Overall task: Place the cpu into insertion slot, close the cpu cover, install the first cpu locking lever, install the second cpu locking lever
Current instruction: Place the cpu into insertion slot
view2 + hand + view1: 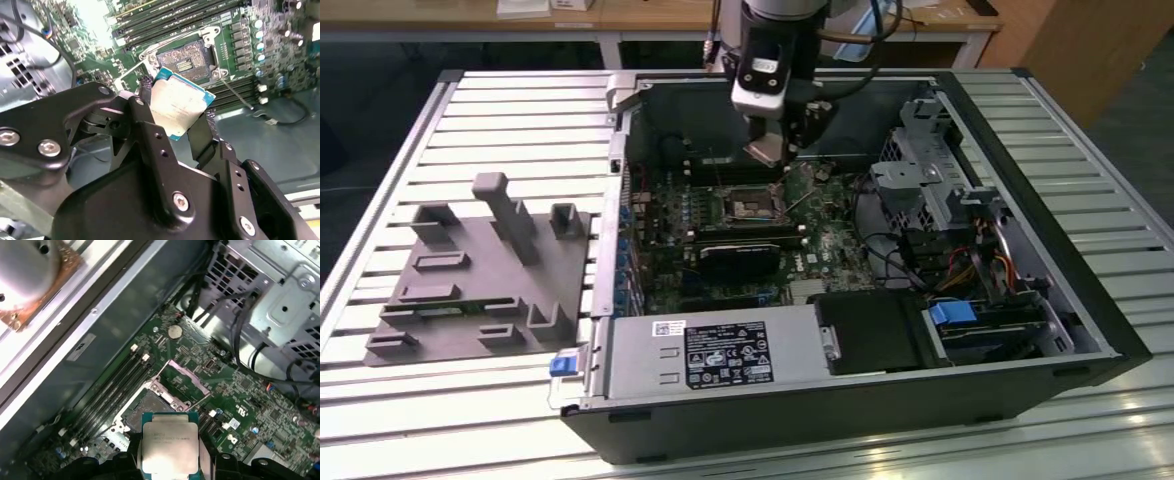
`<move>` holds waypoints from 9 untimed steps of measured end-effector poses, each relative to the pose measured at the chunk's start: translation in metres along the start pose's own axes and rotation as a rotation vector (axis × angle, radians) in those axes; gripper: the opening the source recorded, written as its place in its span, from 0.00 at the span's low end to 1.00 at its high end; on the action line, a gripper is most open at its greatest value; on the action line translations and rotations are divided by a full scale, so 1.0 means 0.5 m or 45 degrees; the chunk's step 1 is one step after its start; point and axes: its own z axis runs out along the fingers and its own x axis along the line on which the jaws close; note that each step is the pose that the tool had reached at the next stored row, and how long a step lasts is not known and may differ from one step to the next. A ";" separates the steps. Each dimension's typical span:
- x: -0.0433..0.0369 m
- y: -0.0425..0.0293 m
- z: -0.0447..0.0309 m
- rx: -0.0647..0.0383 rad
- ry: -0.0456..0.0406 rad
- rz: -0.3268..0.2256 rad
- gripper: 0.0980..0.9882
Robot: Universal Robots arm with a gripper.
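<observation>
The cpu (177, 105) is gripped by its edges between the fingers of the tool (769, 155), which is clenched on it and held above the motherboard inside the open computer case (1067, 300). The insertion slot (186, 59) is seen uncovered just beyond the chip, with the cpu cover (188, 376) raised open beside it.

The cpu (179, 105), a flat square chip with a pale silvery-beige top and a blue-green edge, hung tilted above the board, pinched at two opposite sides by the gripper (176, 114); the insertion slot (144, 408), a square socket with a dark centre and silvery rim, lay uncovered near it; the cpu cover (189, 374), a thin windowed metal frame, stood swung up along one socket edge.
</observation>
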 end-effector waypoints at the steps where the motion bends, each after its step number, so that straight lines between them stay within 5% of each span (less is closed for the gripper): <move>1: 0.000 0.000 0.001 0.000 -0.002 0.023 0.49; 9: 0.000 -0.001 0.012 -0.004 -0.019 0.208 0.49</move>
